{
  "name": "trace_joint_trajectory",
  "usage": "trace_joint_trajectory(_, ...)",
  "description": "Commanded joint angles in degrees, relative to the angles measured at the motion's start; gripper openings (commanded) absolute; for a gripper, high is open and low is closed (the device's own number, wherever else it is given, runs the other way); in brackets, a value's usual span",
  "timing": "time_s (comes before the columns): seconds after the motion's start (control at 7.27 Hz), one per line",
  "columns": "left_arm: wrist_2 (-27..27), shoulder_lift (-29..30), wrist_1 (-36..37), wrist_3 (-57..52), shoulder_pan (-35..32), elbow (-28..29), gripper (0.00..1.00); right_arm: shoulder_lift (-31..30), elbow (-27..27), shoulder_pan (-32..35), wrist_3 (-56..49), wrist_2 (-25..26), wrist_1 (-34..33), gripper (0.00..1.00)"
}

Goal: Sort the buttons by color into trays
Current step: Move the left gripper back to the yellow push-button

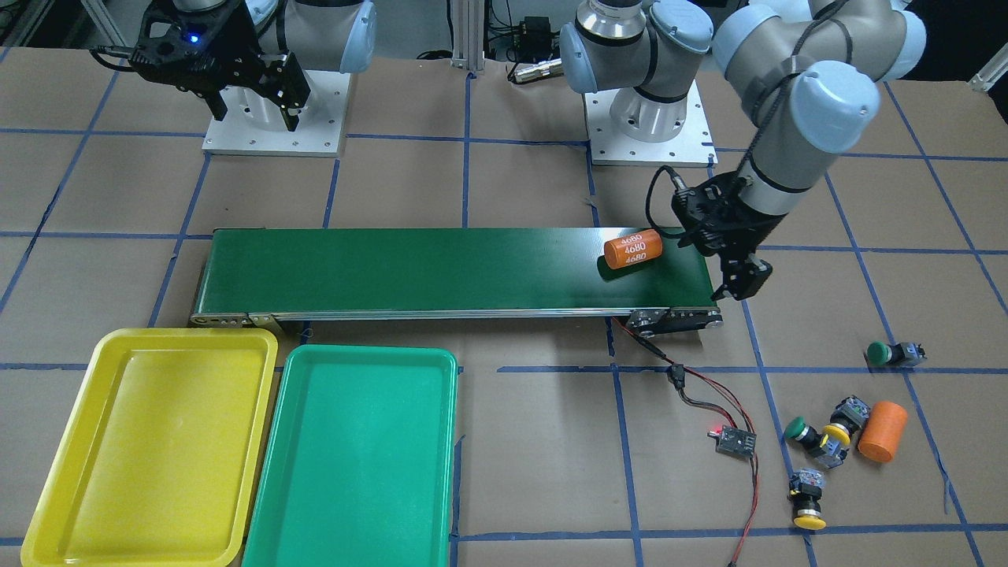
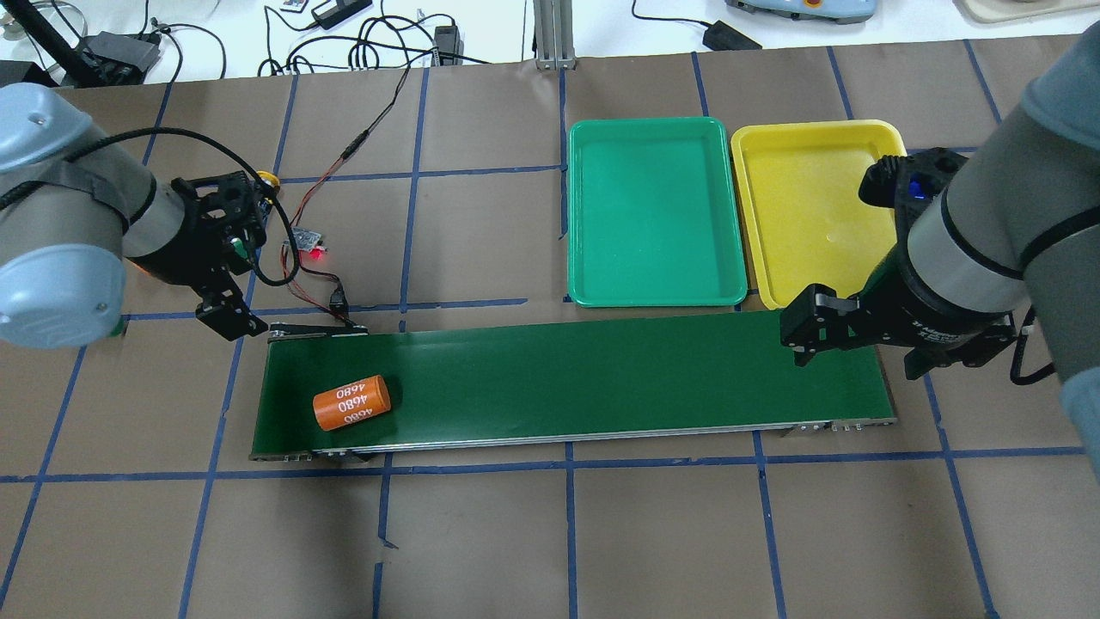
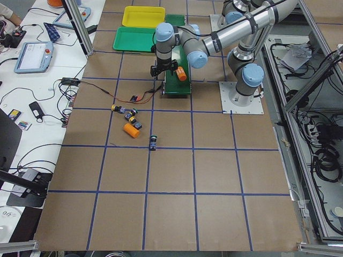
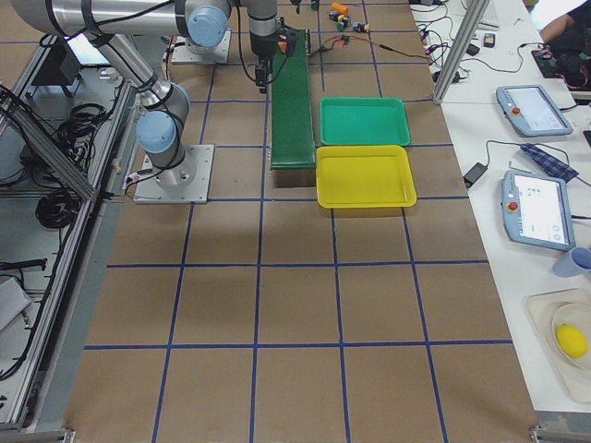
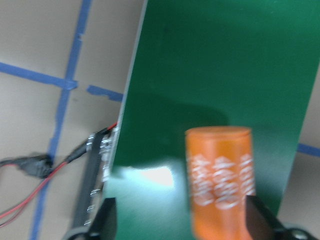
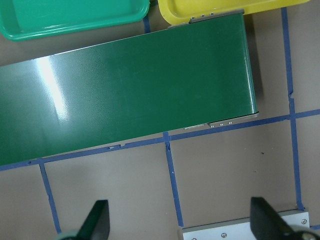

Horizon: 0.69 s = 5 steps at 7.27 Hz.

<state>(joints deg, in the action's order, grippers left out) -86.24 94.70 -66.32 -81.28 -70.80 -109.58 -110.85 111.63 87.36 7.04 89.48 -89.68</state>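
Yellow-cap button (image 1: 808, 500) lies tipped, blk-grey body; L tool (image 1: 742, 282), R tool (image 1: 253, 110) open, empty.

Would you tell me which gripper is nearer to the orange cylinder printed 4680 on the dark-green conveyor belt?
Left. The left gripper hangs beside the orange cylinder at one end of the conveyor belt; the right gripper hovers at the opposite end.

Four high fixed views, two close wrist ones; conveyor belt (image 1: 441, 272) throughout.
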Motion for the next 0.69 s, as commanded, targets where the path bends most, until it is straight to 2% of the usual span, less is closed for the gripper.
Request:
trace_joint_trajectory(0.0, -0.16, 12.2, -0.39, 17.51, 2.25, 12.75, 1.0, -0.16, 0.25, 0.0, -0.01, -0.18, -0.06, 1.0)
trace_joint_trajectory(0.28, -0.07, 23.54, 1.62, 31.38, 2.25, 22.17, 1.0, -0.24, 0.25, 0.0, 0.61, -0.18, -0.5, 1.0)
trace_joint_trajectory(0.41, -0.16, 29.43, 7.47, 39.62, 2.25, 26.83, 1.0, -0.24, 0.25, 0.0, 0.17, -0.09, -0.76, 1.0)
trace_joint_trajectory(0.55, -0.33, 32.88, 8.57, 41.53, 2.25, 27.92, 1.0, -0.16, 0.25, 0.0, 0.17, -0.09, -0.76, 1.0)
